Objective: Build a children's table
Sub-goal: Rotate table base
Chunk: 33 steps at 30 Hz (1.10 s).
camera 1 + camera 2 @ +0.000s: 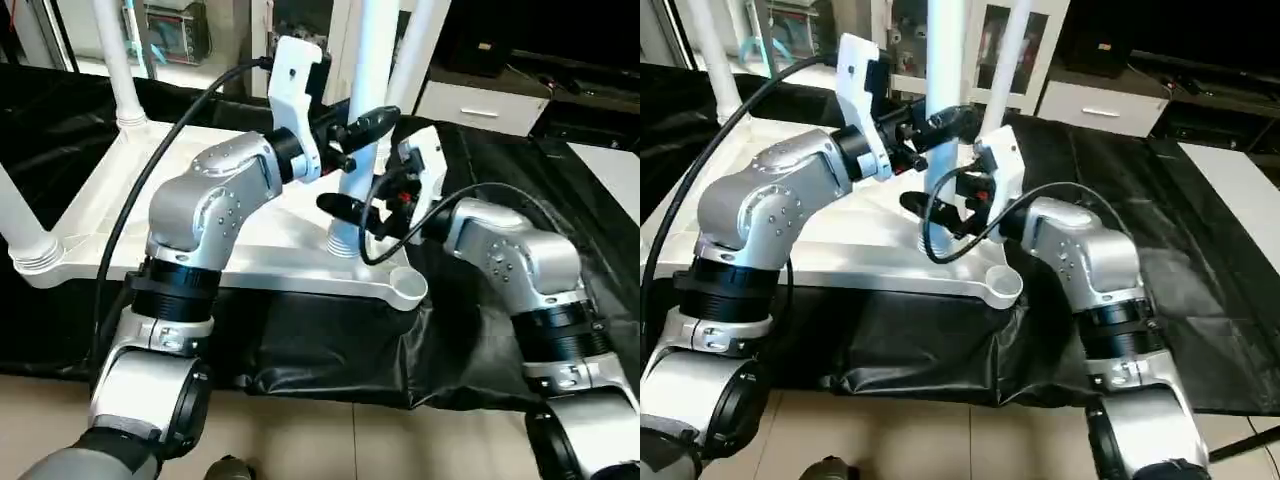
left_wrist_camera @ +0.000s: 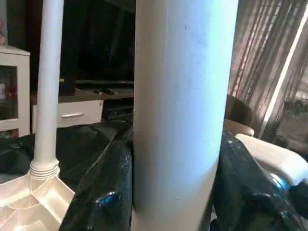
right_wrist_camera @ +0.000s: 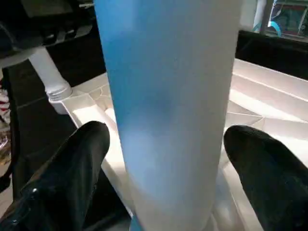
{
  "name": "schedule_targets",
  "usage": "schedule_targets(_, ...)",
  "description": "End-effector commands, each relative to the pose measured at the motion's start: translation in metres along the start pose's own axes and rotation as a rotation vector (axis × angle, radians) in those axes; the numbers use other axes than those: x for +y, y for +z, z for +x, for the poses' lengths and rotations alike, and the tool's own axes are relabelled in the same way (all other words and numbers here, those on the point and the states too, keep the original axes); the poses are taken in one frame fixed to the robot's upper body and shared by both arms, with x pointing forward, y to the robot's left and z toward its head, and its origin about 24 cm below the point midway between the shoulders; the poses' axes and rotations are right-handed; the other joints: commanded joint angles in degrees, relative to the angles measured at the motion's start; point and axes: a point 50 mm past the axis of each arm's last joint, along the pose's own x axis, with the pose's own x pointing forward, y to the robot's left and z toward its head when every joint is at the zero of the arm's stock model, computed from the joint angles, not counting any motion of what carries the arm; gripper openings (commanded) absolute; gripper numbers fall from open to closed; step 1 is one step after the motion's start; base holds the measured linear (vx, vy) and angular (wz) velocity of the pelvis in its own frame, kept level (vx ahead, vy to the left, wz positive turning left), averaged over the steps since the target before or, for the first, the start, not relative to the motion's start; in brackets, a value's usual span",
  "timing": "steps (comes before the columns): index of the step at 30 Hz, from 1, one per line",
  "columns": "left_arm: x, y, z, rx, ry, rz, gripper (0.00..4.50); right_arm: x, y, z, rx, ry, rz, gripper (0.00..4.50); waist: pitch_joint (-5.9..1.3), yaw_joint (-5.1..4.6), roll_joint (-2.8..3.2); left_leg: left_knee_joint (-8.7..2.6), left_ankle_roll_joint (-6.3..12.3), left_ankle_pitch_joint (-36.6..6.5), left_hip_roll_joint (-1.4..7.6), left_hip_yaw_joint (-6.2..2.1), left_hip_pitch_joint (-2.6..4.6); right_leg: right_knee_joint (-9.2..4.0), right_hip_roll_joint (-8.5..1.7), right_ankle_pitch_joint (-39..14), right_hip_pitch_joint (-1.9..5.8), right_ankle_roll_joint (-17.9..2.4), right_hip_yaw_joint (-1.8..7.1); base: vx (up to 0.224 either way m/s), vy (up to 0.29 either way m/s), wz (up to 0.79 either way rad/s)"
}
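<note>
- Black sheeting [image 1: 330,350] is covering the work surface, with cabinets behind at the frame's top.
- We are seeing the tabletop [image 1: 250,250] lying underside up, centre-left of frame, and 4 legs standing on it.
- We are gripping the centre leg [image 1: 372,60] with the left gripper [image 1: 365,130]; the right gripper [image 3: 163,159] is straddling it wide, fingers [image 3: 72,163] apart from it.
- We are judging the near corner socket [image 1: 408,287] empty, so this leg looks misplaced.

Black sheeting [image 1: 520,180] over the work surface, white drawer cabinet [image 1: 480,100] behind, pale floor [image 1: 300,440] below.
</note>
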Motion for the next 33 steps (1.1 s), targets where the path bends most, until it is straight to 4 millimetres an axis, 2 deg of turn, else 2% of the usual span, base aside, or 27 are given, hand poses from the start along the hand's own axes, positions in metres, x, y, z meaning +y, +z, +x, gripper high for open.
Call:
schedule_targets(1,-0.0074,0.0058,0.004,-0.014,-0.032,0.052,1.83,-0.0016,0.0025,-0.0017,-0.007,-0.015,0.011,3.83,-4.61,-0.36,0.57,-4.08,-5.32,-9.0,0.86,-0.38,2.42,-3.61,-2.0,1.04,1.76,-10.45,1.15,0.0,0.0,0.0)
schedule_targets(3,-0.0083,0.0049,0.0043,-0.006,-0.035,0.071,1.83,-0.0028,0.0023,0.0004,-0.002,-0.029,0.014,3.8,-4.64,-0.37,0.66,-4.11,-5.47,-8.79,0.9,-0.42,2.44,-3.54,-2.0,1.2,1.73,-10.32,1.12,0.0,0.0,0.0)
schedule_targets(8,-0.0062,0.0054,0.0037,-0.002,-0.024,0.106,1.83,-0.0061,0.0035,0.0015,0.003,-0.051,0.024,3.18,-4.58,-0.49,0.59,-4.19,-5.91,-9.67,0.88,-0.4,2.42,-3.66,-2.05,-0.08,1.67,-9.96,1.14,0.0,0.0,0.0)
schedule_targets(17,-0.0072,0.0062,0.003,-0.001,-0.04,0.136,1.83,-0.0068,0.0023,0.0021,0.014,-0.051,0.026,2.57,-4.55,-0.42,0.65,-4.26,-6.02,-9.77,0.9,-0.42,2.4,-3.62,-2.03,0.24,1.65,-9.83,1.12,0.0,0.0,0.0)
schedule_targets(20,-0.0079,0.006,0.0033,0.002,-0.046,0.143,1.83,-0.0068,0.002,0.0023,0.016,-0.048,0.025,2.19,-4.53,-0.43,0.74,-4.31,-6.22,-10.38,0.92,-0.45,2.39,-3.71,-2.08,-0.43,1.63,-9.71,1.13,0.0,0.0,0.0)
schedule_targets(23,-0.0092,0.0052,0.0032,0.008,-0.055,0.143,1.83,-0.0072,0.0014,0.0018,0.016,-0.047,0.021,2.05,-4.56,-0.42,0.81,-4.3,-6.25,-10.24,0.9,-0.47,2.41,-3.68,-2.06,-0.1,1.61,-9.74,1.13,0.0,0.0,0.0)
schedule_targets(31,-0.0096,0.0051,0.0029,0.014,-0.07,0.145,1.83,-0.0074,0.0013,0.0016,0.018,-0.044,-0.002,1.97,-4.56,-0.41,0.92,-4.35,-6.52,-10.49,0.91,-0.52,2.41,-3.6,-2.02,0.41,1.65,-10.1,1.08,0.0,0.0,0.0)
schedule_targets(32,-0.0101,0.0054,0.0029,0.012,-0.077,0.144,1.83,-0.008,0.0015,0.0014,0.021,-0.053,-0.02,2.52,-4.52,-0.41,0.95,-4.37,-6.61,-10.75,0.92,-0.52,2.45,-3.65,-2.04,0.08,1.6,-10.05,1.08,0.0,0.0,0.0)
schedule_targets(33,-0.0104,0.0055,0.0029,0.012,-0.08,0.146,1.83,-0.0085,0.0015,0.0013,0.022,-0.058,-0.022,2.66,-4.54,-0.43,0.94,-4.38,-6.63,-10.86,0.91,-0.51,2.45,-3.65,-2.06,-0.1,1.63,-10.03,1.1,0.0,0.0,0.0)
